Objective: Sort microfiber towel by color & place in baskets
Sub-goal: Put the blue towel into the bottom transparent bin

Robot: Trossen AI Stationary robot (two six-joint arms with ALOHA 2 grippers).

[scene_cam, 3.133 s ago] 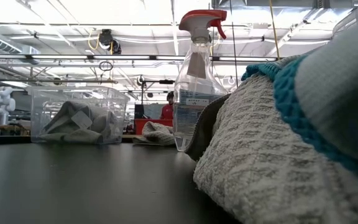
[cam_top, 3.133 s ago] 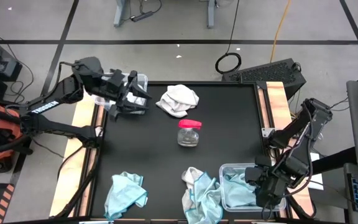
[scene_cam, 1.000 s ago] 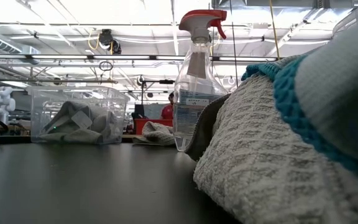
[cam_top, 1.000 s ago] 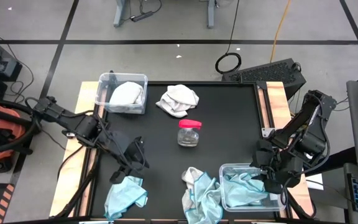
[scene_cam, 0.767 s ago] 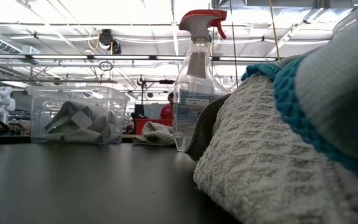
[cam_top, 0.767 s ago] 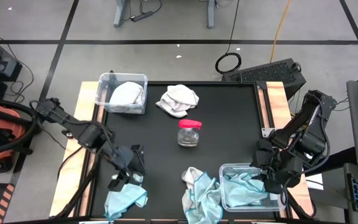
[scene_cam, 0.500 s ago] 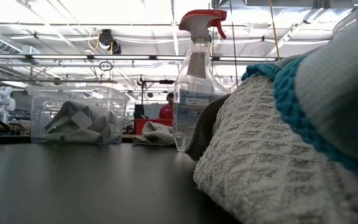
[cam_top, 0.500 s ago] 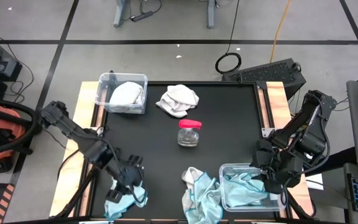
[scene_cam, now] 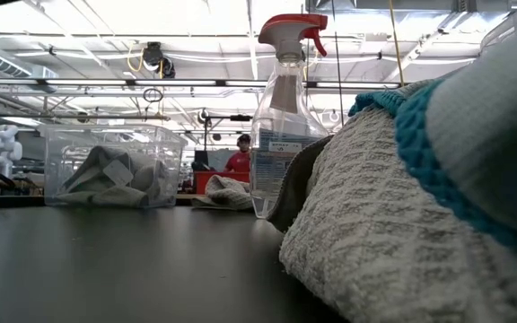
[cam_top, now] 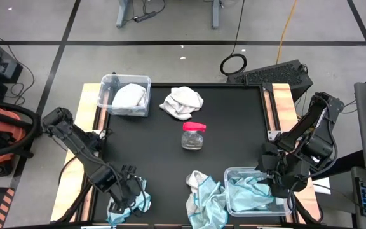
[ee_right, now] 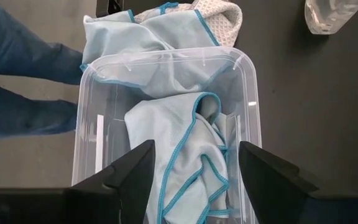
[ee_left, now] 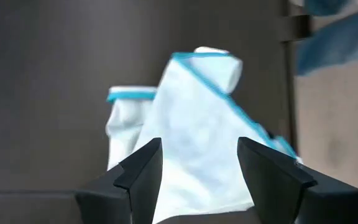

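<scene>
One light blue towel [cam_top: 132, 202] at the table's near-left corner, left gripper [cam_top: 127, 194] directly over it; right arm far off at the blue bin [cam_top: 234, 173].
Left wrist view: jaws apart, empty, well above the towel's [ee_left: 197, 143] soft crumpled peak.
Right wrist view: right gripper [ee_right: 193, 163] open, empty, above the binned towel [ee_right: 179, 155].

- Even, bright light falls from above; the black desk [cam_top: 234, 127] shows only soft, short shadows.
- At desk height, ceiling lights glare white behind the spray bottle [scene_cam: 281, 117].
- The near waffle-weave cloth [scene_cam: 393, 224] looms large and soft.
- The left wrist view is blurred: the light blue towel [ee_left: 197, 143] smears.
</scene>
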